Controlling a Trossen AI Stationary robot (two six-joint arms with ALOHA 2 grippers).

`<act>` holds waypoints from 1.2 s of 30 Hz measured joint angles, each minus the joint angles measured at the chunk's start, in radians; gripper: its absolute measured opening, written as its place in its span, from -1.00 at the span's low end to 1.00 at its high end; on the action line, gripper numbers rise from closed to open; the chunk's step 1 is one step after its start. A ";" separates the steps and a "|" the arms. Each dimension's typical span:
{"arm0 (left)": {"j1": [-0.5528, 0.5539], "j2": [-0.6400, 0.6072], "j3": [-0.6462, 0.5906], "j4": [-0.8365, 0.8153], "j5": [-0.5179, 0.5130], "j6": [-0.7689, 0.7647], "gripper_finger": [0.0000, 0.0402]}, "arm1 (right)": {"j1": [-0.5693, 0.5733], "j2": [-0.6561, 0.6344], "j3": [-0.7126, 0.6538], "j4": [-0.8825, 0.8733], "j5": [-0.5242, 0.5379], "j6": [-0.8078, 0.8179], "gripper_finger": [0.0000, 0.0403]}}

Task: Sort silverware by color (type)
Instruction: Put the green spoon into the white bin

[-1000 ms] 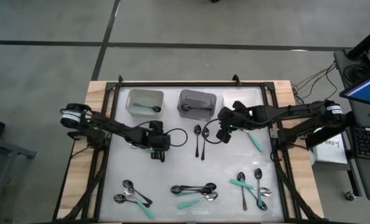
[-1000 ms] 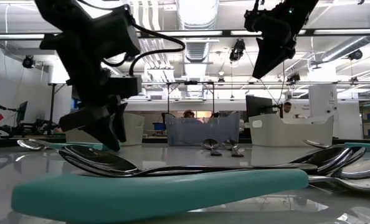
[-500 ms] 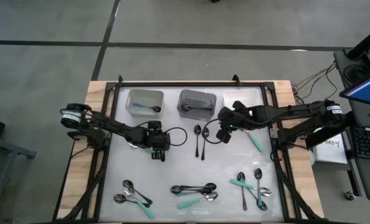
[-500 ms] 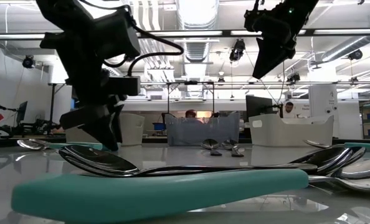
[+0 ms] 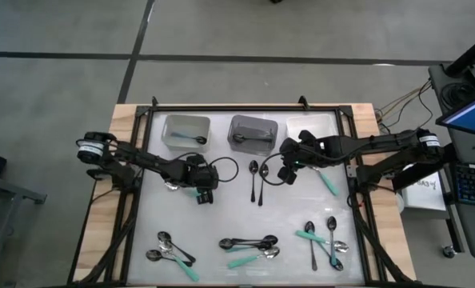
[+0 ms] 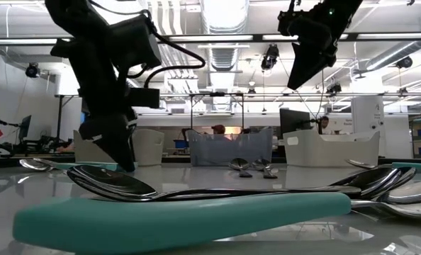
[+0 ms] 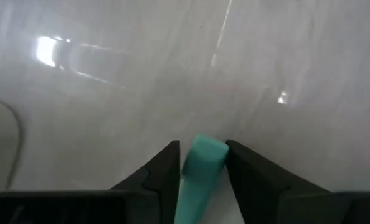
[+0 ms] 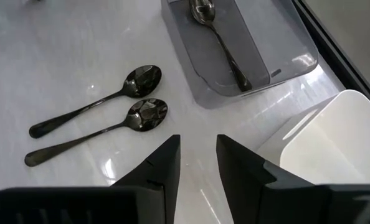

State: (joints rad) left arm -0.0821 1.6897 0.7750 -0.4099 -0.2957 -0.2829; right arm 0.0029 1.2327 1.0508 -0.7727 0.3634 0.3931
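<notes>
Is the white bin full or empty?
Empty: the right wrist view shows the white bin with a bare inside, though only part of it is in view.

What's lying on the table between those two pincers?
Seen from above, two black spoons lie side by side between the left pincer and the right pincer; the right wrist view shows them too. The rest of that stretch is bare tabletop.

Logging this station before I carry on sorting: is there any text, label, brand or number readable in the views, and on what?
Readable text: none.
White box beside the table, right side of the high view: printed dark letters, too small to read.
Spoons, bins, arms: no markings visible.
Room behind the table in the low view: no legible signs.
</notes>
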 joint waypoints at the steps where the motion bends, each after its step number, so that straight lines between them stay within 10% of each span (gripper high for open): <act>1: 0.000 0.000 0.000 0.000 0.001 -0.011 -0.53 | 0.000 0.000 0.000 0.000 0.000 0.000 -0.53; 24: 0.009 -0.052 0.116 0.009 0.010 -0.026 -0.92 | 0.000 0.000 0.000 0.001 0.001 0.007 -0.55; 36: -0.023 -0.056 0.345 0.329 -0.004 0.129 -0.92 | 0.000 -0.020 0.000 -0.070 0.004 0.011 -0.46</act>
State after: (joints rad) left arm -0.1051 1.6336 1.1197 -0.0805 -0.2993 -0.1542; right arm 0.0025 1.2126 1.0504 -0.8429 0.3672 0.4044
